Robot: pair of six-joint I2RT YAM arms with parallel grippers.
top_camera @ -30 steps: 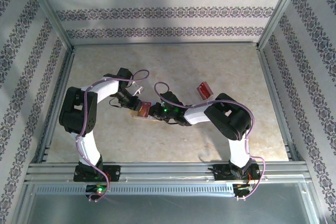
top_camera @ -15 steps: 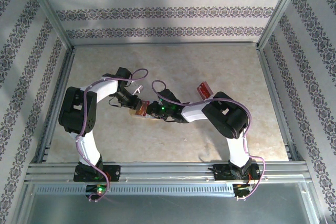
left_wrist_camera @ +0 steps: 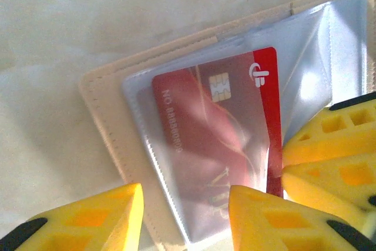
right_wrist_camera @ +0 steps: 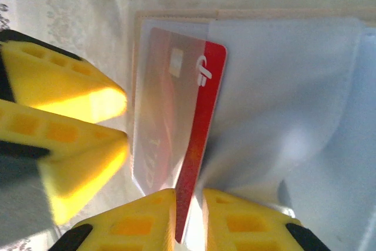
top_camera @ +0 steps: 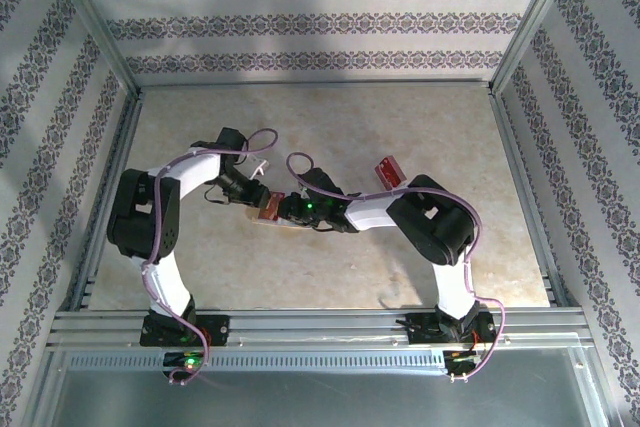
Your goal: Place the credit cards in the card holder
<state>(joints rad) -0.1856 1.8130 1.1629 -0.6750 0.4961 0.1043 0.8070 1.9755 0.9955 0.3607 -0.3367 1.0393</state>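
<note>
Beige mottled tabletop (top_camera: 420,117), stripe-patterned walls (top_camera: 320,22)

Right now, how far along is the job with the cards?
Nothing is finished. In hand: one credit card sits mostly inside a sleeve of the card holder, a red strip out, the right gripper astride it. Left: the second card, loose on the table.

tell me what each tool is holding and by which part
The right tool has the credit card between its fingertips, at the end of its bare red edge; whether it clamps cannot be told. The left tool holds nothing.
</note>
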